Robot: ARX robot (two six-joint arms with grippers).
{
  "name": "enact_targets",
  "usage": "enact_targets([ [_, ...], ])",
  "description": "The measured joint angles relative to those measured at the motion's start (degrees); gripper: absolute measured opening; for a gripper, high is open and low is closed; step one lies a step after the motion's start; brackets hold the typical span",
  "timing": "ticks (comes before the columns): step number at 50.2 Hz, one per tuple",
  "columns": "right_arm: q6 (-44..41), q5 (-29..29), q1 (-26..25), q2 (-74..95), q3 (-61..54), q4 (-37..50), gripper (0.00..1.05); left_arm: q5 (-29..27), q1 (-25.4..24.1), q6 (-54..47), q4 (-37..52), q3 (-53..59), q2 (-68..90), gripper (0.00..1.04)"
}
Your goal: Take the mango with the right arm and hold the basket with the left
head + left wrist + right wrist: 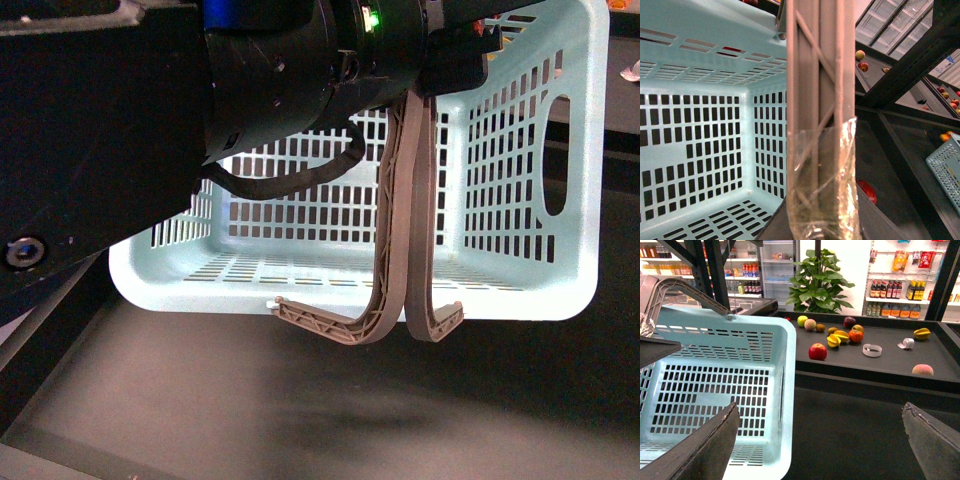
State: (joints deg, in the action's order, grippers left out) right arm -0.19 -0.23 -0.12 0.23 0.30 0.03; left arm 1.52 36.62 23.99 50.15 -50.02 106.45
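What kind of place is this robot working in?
Probably a grocery shop, or a mock-up of one: shelves of bottled drinks, loose fruit on a dark display counter, and a pale-blue basket.

I log from front view: basket (520, 130) pale blue, walls and floor in regular slot grid; my gripper fingers (395, 250) grey-brown, diagonal lattice ribbing. Clear glossy tape (825, 180) wrapped round them. left arm (280, 70) black with blue band, small green light (372, 17). Right wrist view: shelf (880, 360) matt black, apple (817, 351) red, plant (820, 275) dark green.
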Motion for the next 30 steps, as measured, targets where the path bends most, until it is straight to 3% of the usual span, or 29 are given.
enact_targets([
  [22,0.0,0.0,0.0,0.0,0.0,0.0,0.97,0.1,0.0,0.0,0.0,0.0,0.0,0.07],
  [25,-2.6,4.0,0.5,1.9,0.7,-2.2,0.97,0.0,0.0,0.0,0.0,0.0,0.0,0.07],
  [30,-3.7,2.0,-3.1,11.1,1.8,0.8,0.97,0.0,0.0,0.0,0.0,0.0,0.0,0.07],
])
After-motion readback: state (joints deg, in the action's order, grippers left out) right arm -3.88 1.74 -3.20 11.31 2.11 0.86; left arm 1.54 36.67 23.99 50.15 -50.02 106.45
